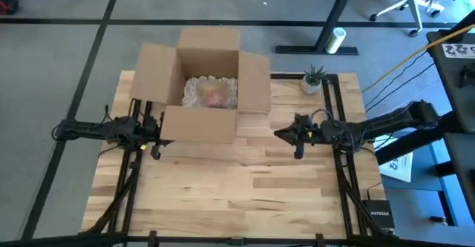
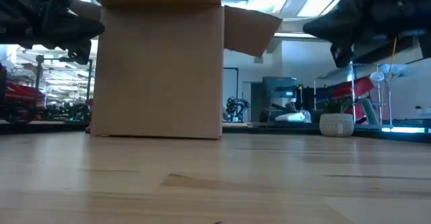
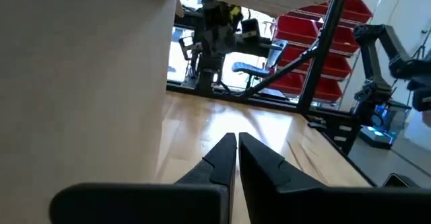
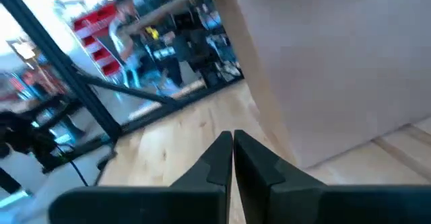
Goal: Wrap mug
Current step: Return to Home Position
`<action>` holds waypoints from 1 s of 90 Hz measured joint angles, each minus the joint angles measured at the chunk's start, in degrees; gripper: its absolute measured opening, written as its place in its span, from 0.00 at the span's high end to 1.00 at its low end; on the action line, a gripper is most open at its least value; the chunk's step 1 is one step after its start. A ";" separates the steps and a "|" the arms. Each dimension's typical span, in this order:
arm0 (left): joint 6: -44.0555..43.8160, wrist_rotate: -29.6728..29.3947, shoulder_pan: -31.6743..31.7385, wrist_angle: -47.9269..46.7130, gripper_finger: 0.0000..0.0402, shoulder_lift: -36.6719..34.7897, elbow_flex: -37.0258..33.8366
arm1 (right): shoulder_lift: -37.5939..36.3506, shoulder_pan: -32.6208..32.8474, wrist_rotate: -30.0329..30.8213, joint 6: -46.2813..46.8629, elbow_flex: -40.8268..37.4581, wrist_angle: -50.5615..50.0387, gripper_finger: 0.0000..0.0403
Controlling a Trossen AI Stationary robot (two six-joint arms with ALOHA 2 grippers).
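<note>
An open cardboard box [image 1: 200, 124] stands on the wooden surface [image 1: 237, 191] toward 11 o'clock, with its four flaps spread outward. Inside it, on the box floor, lies the red mug [image 1: 216, 98] bundled in bubble wrap [image 1: 197, 90]; red shows through the clear wrap.

The left gripper [image 1: 157, 133] hangs above the surface at the box's 8 o'clock corner, just beside the near flap. Its fingers [image 3: 217, 158] are pressed together tip to tip with nothing between them, and the box wall [image 3: 81, 83] fills the space alongside.

The right gripper [image 1: 279, 134] hangs at about 4 o'clock from the box, close to the right flap but apart from it and pointing toward it. Its fingers [image 4: 214, 158] also meet at the tips and hold nothing; the box side [image 4: 337, 69] rises just beyond them.

In the low view both arms sit clear above the wood, one on each side of the box [image 2: 158, 69].

A small potted plant [image 1: 312, 78] stands at the surface's 1 o'clock corner, well apart from the box.
</note>
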 joint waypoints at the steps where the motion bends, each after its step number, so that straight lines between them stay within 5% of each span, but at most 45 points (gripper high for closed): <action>1: 0.01 0.00 -0.01 0.00 1.00 0.00 0.01 | 0.00 0.00 0.00 0.01 -0.70 1.27 1.00; 12: -0.01 0.00 0.01 0.00 1.00 0.00 0.02 | 0.00 -0.02 -0.13 -0.38 -5.77 8.70 1.00; 46: -0.01 0.00 0.01 0.00 1.00 0.00 0.01 | -2.43 -3.00 -6.18 -13.17 -6.76 11.08 1.00; 69: -0.01 0.00 0.01 0.00 1.00 0.00 0.00 | -11.61 -8.82 -14.64 -12.21 -6.76 1.80 1.00; 90: -0.01 0.00 0.01 -0.01 1.00 0.00 0.00 | -24.39 -10.61 -14.92 -10.50 -6.76 -11.12 1.00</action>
